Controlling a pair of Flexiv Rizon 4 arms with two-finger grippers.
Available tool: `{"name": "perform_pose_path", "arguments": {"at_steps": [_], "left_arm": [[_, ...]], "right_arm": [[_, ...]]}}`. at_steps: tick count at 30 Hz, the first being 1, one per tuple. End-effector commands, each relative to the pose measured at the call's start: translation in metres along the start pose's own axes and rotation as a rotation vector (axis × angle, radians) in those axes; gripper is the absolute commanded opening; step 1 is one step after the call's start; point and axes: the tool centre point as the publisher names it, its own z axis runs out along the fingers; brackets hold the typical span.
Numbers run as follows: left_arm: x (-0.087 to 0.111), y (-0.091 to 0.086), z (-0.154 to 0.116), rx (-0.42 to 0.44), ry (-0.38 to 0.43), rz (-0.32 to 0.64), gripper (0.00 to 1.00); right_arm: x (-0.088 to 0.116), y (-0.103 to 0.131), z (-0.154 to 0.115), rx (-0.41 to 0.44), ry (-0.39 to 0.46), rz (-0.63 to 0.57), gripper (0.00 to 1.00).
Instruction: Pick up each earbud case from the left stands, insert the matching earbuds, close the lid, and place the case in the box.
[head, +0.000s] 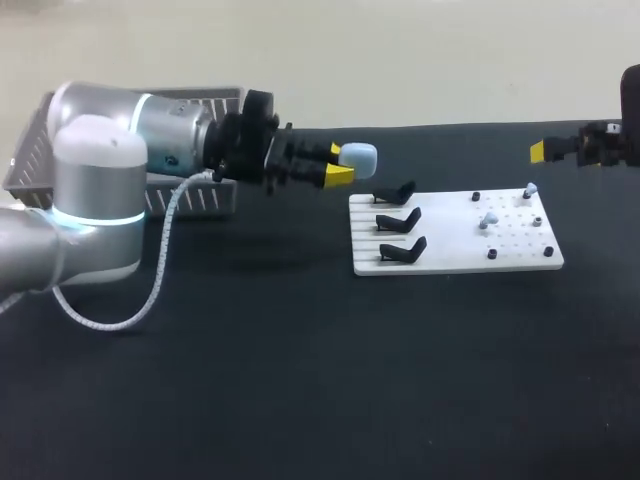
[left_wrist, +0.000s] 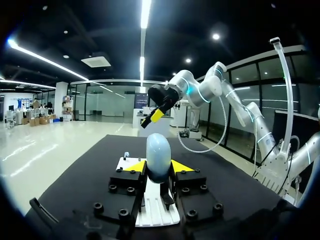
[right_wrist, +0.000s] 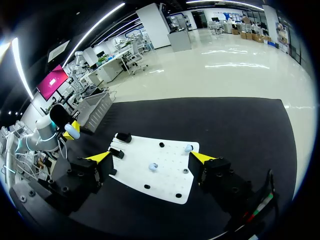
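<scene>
- There is wide room over the counter (head: 300, 380) in front of the board (head: 455, 262).
- Three black stands (head: 398, 220) stick up on the board's left part.
- The left arm (head: 150, 140) crosses in front of the box (head: 195, 195).
- The left claw (head: 340, 163), gripping the case (head: 358, 156), hangs just beside the stands.

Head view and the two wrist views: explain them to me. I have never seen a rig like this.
This is a robot with two arms at a black table. The head view looks down from above and behind it. Each round wrist view looks out along one arm's fingers. The left arm comes in from the left, and its left hand is shut on a pale blue earbud case, held above the table. The right hand, at the far right of the head view, is open and empty. On the table lies a white board with three empty black stands and two small pale blue earbuds. Behind the left arm stands a grey slatted box.
</scene>
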Motion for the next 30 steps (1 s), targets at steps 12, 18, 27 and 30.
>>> {"name": "perform_pose_path", "arguments": {"at_steps": [12,18,27,30], "left_arm": [[-0.002,-0.006,0.008,0.071,-0.049,0.082,0.00],[-0.002,-0.006,0.008,0.071,-0.049,0.082,0.00],[-0.002,-0.006,0.008,0.071,-0.049,0.082,0.00],[-0.002,-0.006,0.008,0.071,-0.049,0.082,0.00]], "right_arm": [[0.000,0.000,0.000,0.002,0.000,0.000,1.00],[0.000,0.000,0.000,0.002,0.000,0.000,1.00],[0.019,0.040,0.000,-0.084,0.014,-0.086,1.00],[0.025,0.061,-0.011,-0.117,0.012,-0.117,1.00]]}}
